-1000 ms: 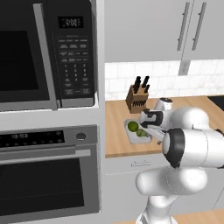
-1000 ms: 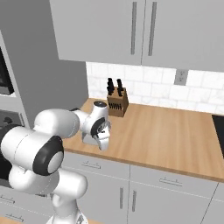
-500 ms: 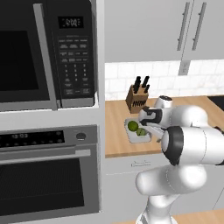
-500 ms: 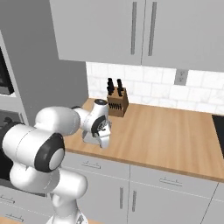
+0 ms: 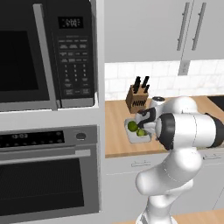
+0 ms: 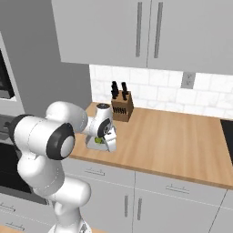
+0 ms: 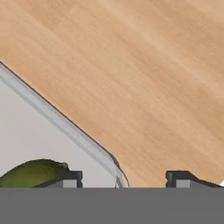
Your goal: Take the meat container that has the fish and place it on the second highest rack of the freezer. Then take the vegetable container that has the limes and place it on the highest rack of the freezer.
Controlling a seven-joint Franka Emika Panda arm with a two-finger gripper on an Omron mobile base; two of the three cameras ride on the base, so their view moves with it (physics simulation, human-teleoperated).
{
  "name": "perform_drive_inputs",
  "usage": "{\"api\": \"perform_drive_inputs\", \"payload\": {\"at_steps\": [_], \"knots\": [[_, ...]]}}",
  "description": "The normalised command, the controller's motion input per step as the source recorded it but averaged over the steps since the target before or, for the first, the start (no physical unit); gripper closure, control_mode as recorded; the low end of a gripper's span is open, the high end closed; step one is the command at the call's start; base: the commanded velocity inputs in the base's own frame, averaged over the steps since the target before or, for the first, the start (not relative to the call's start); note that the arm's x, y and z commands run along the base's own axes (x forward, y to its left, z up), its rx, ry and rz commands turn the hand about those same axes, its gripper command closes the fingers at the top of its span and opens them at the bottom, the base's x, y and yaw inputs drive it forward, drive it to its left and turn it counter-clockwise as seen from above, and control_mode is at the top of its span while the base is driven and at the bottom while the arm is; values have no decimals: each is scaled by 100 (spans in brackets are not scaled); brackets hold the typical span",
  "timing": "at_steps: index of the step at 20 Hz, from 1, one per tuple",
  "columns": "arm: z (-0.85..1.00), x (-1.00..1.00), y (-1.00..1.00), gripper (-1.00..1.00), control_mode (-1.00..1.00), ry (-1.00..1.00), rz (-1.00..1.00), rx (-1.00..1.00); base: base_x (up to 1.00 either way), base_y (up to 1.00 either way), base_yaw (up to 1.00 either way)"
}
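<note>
white lime container (image 5: 139,134) flat on wooden counter (image 6: 182,141), long axis unclear; tool (image 7: 124,178) spread, fingertips astride its corner rim.

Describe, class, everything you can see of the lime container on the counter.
The lime container is a shallow, pale grey tray with a thin raised rim and rounded corners, plastic by its look. It sits flat on the wooden counter in front of the knife block, holding green limes. In the hand view, its corner lies between the pincer fingertips, one tip inside by a lime, one outside; contact cannot be told.
</note>
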Motion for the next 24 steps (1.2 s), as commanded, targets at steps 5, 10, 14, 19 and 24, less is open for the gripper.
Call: {"api": "perform_drive_inputs", "payload": {"at_steps": [5, 10, 14, 19, 24], "knots": [[-35, 10, 0, 100, -100, 0, 0, -4, 0, 0, 0], [-32, 0, 0, 100, -100, 0, 0, 0, 0, 0, 0], [-37, 0, 0, 100, -100, 0, 0, -1, 0, 0, 0], [-54, 6, 12, -100, -100, 0, 0, -5, 0, 0, 0], [-96, 3, 25, -100, -100, 0, 1, -12, 0, 0, 0]]}}
